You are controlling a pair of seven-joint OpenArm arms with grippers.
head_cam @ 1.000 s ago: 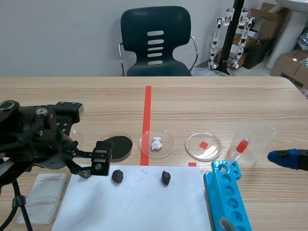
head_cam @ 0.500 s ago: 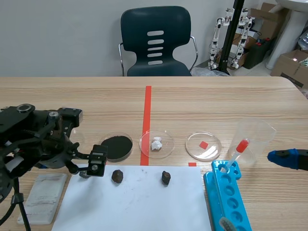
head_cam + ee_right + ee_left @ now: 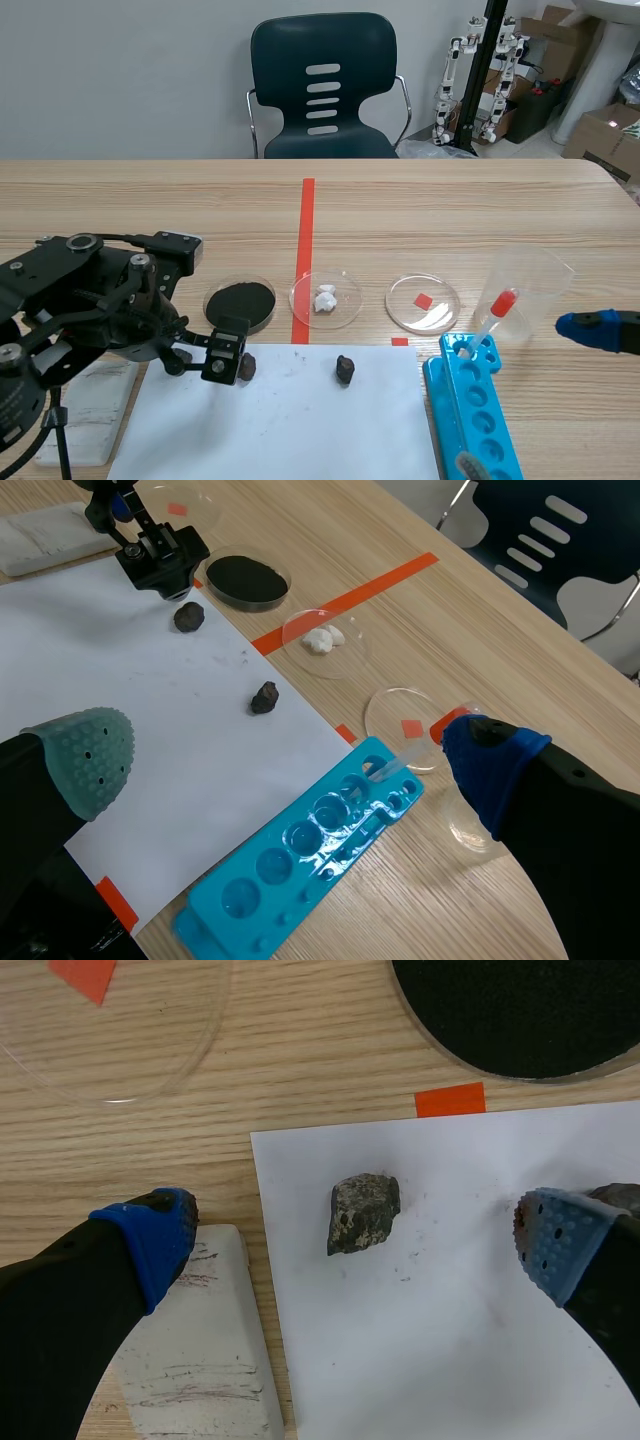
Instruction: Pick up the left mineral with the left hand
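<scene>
A small grey-brown mineral (image 3: 362,1212) lies on the white paper (image 3: 450,1360) near its left edge. My left gripper (image 3: 357,1232) is open and straddles it, with one blue pad over the white slab and the other in front of a darker mineral (image 3: 622,1196). In the scene view the left gripper (image 3: 198,362) is low at the paper's left part and partly hides the grey mineral. The dark mineral (image 3: 246,366) sits just right of it, and another mineral (image 3: 345,369) lies at mid-paper. My right gripper (image 3: 290,750) is open and holds nothing, at the table's right edge (image 3: 590,328).
A white slab (image 3: 90,405) lies left of the paper. Behind the paper stand a black-filled dish (image 3: 241,303), a dish with a white lump (image 3: 325,298) and a dish with a red square (image 3: 423,303). A beaker with a dropper (image 3: 520,290) and a blue rack (image 3: 478,415) are at the right.
The left arm has shifted right and lower, bringing its gripper down over the paper's left part beside the dark mineral. The right arm has not moved.
</scene>
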